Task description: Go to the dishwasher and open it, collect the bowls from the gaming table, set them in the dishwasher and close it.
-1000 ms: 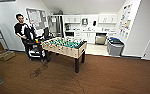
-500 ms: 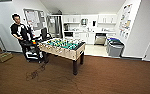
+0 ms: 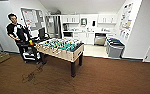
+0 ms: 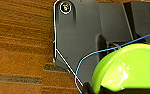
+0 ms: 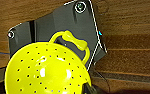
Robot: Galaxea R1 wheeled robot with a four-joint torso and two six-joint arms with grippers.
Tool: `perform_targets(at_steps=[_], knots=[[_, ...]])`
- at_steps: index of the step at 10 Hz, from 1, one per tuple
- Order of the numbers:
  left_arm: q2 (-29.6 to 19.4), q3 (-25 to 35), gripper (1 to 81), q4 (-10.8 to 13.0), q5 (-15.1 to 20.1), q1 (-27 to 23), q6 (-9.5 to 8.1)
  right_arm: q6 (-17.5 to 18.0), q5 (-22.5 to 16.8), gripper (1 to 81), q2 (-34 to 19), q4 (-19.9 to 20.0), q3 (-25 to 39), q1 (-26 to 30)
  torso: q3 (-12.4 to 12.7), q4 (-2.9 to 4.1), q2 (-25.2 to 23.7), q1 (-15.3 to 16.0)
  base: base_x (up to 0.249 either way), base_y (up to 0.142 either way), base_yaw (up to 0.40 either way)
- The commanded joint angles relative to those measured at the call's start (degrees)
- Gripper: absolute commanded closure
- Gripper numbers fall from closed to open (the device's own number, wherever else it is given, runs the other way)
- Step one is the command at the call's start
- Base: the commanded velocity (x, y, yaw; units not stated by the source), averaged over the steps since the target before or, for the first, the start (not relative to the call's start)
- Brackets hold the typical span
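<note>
Foosball table (image 3: 62, 48) on brown carpet (image 3: 111, 77), person (image 3: 17, 32) beside it

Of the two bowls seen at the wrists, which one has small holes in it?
The yellow bowl in the right wrist view: it is dotted with holes and has a loop handle. The green bowl at the left wrist is smooth.

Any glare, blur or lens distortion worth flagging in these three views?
Head view: soft overall, wide-angle bending the walls outward, kitchen brightly lit behind the foosball table. Left wrist view: white glare spots on the green bowl. Right wrist view: bright highlights on the perforated yellow bowl, its handle blurred.
</note>
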Motion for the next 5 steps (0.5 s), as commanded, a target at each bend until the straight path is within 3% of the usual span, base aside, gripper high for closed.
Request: perform_targets(at_steps=[1,5], knots=[[-0.8,-0.2,81.1,0.0,2.7,-2.4,0.37,-0.3,-3.4,81.1,-1.7,-0.3,0.3,2.7,0.0,0.0,0.0,0.0,0.162,-0.123,0.0],[-0.8,-0.2,81.1,0.1,2.7,-2.4,0.37,-0.3,-3.4,81.1,-1.4,-0.3,0.3,2.8,0.0,0.0,0.0,0.0,0.162,-0.123,0.0]])
